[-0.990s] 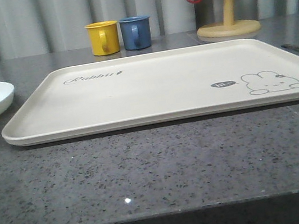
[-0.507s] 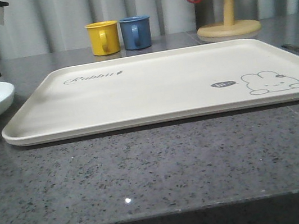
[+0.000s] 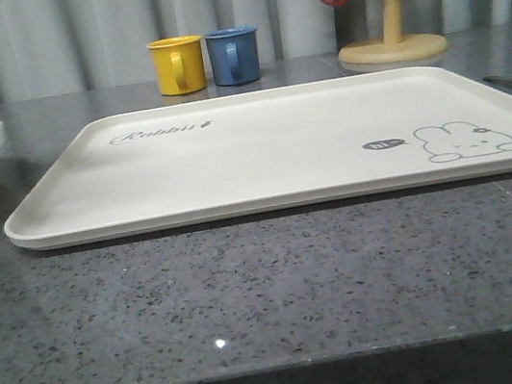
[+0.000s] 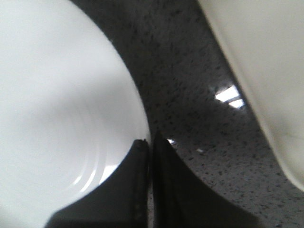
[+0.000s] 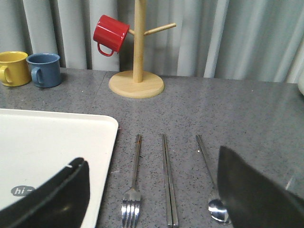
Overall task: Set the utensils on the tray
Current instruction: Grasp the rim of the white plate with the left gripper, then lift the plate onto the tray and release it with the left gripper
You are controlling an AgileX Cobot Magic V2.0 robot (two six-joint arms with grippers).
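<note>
- Right gripper (image 5: 152, 194): jaws spread wide, nothing between them. It hangs over the counter (image 5: 247, 109) just off the tray (image 5: 52, 142) edge.
- Fork (image 5: 133, 190), chopsticks (image 5: 167, 183) and spoon (image 5: 211, 187) lie side by side on the counter beside the tray, none on it yet. In the right wrist view they sit between the spread fingers, ahead of the tips.
- Long axes run parallel to each other and roughly along the tray's near edge; fork tines and spoon bowl point toward the gripper, handles away toward the mug tree (image 5: 137, 52).
- Fork lies nearest the tray, chopsticks in the middle, spoon farthest out.
- Judgement: the right arm is far nearer; the pick falls to it. A straight descent would straddle the chopsticks.
- Left gripper (image 4: 151, 142): fingers pressed together on the plate (image 4: 52, 109) rim, holding the plate, on the tray's far side from the utensils.
- Tray (image 3: 269, 151) bare in the front view.
- Hard to make out: the spoon bowl is partly covered by the right finger (image 5: 256, 194); fork tines and chopstick ends are cut off by the frame edge. The left wrist view is blurred. In the front view the utensils show as thin dark streaks at the right edge.
</note>
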